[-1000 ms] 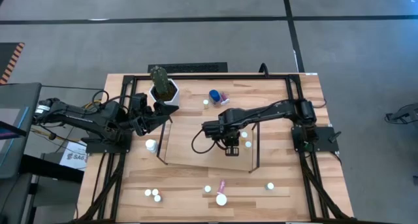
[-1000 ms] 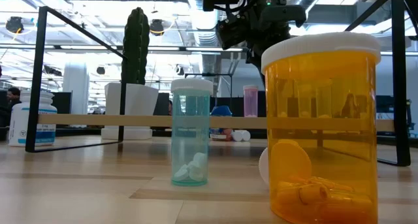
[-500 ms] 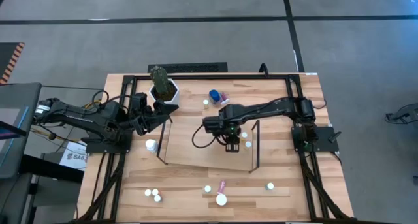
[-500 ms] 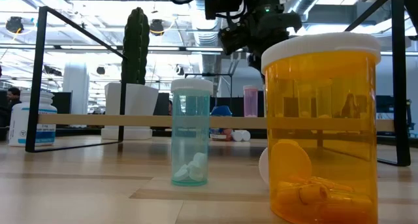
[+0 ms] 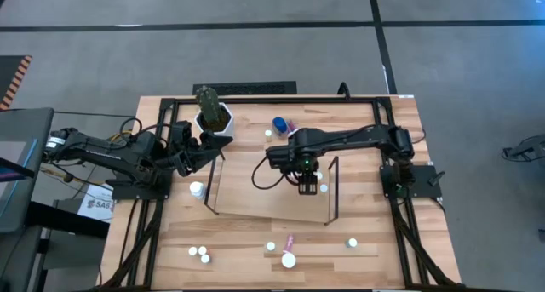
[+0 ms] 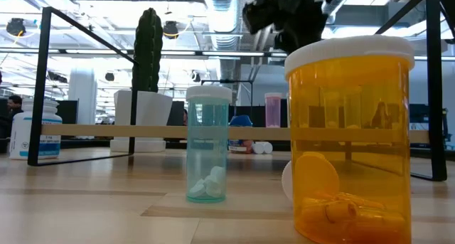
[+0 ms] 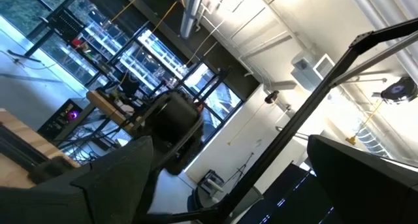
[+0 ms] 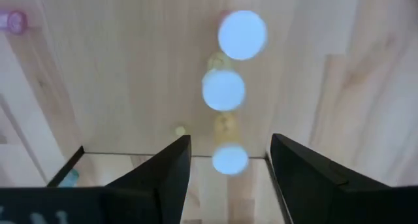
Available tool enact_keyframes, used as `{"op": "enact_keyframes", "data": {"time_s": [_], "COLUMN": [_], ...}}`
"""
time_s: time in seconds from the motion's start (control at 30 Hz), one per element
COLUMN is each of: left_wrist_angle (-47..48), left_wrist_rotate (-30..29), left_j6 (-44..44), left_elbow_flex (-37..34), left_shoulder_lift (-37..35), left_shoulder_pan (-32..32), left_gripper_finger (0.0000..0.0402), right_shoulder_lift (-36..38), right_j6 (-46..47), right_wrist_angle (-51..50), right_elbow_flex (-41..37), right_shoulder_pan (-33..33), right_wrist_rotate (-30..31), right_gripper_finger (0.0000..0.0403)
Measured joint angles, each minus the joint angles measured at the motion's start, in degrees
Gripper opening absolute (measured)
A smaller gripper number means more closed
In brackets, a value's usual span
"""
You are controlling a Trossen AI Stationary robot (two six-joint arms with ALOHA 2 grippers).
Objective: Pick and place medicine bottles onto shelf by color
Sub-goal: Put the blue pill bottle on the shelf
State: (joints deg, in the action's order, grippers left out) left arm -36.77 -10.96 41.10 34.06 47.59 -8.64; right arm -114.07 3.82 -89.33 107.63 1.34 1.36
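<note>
High view: right hand (image 5: 305, 188), fingers apart and empty, hangs over the shelf (image 5: 255, 194) beside white-capped bottles (image 5: 322, 188).

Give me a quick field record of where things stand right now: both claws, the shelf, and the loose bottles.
right claw: over the shelf, near its right end panel, open, holding nothing
bottles below right claw: three white-capped bottles in a row
left claw: waiting at the table's left side beside the cactus pot, open
blue-capped bottle: on the table behind the shelf
front of table: several bottles, including an orange bottle
</note>
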Motion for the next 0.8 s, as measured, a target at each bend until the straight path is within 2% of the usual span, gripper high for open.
{"op": "enact_keyframes", "data": {"time_s": [0.23,0.5,0.63,0.8], "left_wrist_angle": [-0.19,-0.04,0.01,0.04], "left_wrist_rotate": [0.0,0.02,0.15,3.32], "left_j6": [0.04,0.79,2.26,4.36], "left_elbow_flex": [0.0,0.0,0.0,0.0], "left_shoulder_lift": [0.0,0.0,0.0,0.0], "left_shoulder_pan": [0.0,0.0,0.0,0.0], "left_gripper_finger": [0.0393,0.0393,0.0393,0.0393], "right_shoulder_lift": [6.93,18.62,24.82,30.89], "right_j6": [3.74,20.38,31.71,54.65], "right_wrist_angle": [-0.68,-0.64,-0.57,-0.68], "right_elbow_flex": [0.39,0.07,-3.46,-11.32], "right_shoulder_pan": [-0.36,3.27,8.73,18.97], "right_wrist_rotate": [1.87,1.87,1.73,-1.41], "right_gripper_finger": [0.0229,0.0228,0.0228,0.0229]}}
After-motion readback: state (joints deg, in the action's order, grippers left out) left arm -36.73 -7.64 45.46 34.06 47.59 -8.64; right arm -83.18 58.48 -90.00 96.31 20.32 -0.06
